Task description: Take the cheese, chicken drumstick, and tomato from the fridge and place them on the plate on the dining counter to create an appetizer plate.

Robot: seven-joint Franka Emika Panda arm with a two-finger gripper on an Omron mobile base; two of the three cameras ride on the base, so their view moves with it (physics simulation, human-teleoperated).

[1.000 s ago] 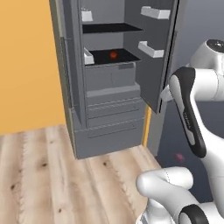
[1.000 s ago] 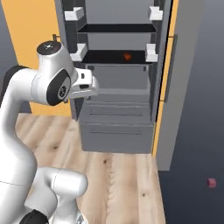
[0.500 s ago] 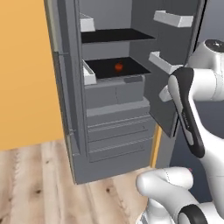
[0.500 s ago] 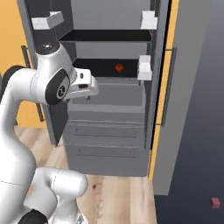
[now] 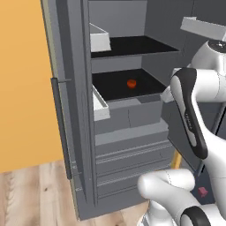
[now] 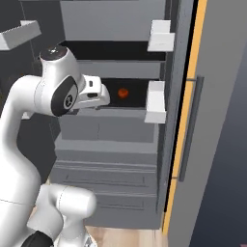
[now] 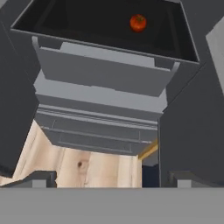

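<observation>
Both base views have closed in on the fridge (image 5: 128, 145) since a second ago, so the cabinet now fills much more of each picture; that is the camera riding forward, while the tomato (image 5: 131, 83) sits where it did, alone around the middle of the lower black shelf (image 5: 119, 86). From the right base view the tomato (image 6: 123, 93) shows just past the arm's wrist, and in the hand view it lies near the top, on the dark shelf above the grey drawer fronts (image 7: 105, 74). The pincer (image 7: 109, 178) is spread as wide as it goes and holds nothing; only its two finger tips (image 7: 38, 178) peek up at the bottom of the hand view, well short of the tomato. In both base views the arm's own forearm and wrist cover the pincer, so its jaws cannot be made out there. White door bins (image 6: 155, 101) hang on the open doors; the upper ones are cut off by the picture edges, and their contents cannot be seen. Pale wooden floor (image 7: 78, 164) shows below the drawers. The upper shelf (image 5: 132, 44) looks empty.
</observation>
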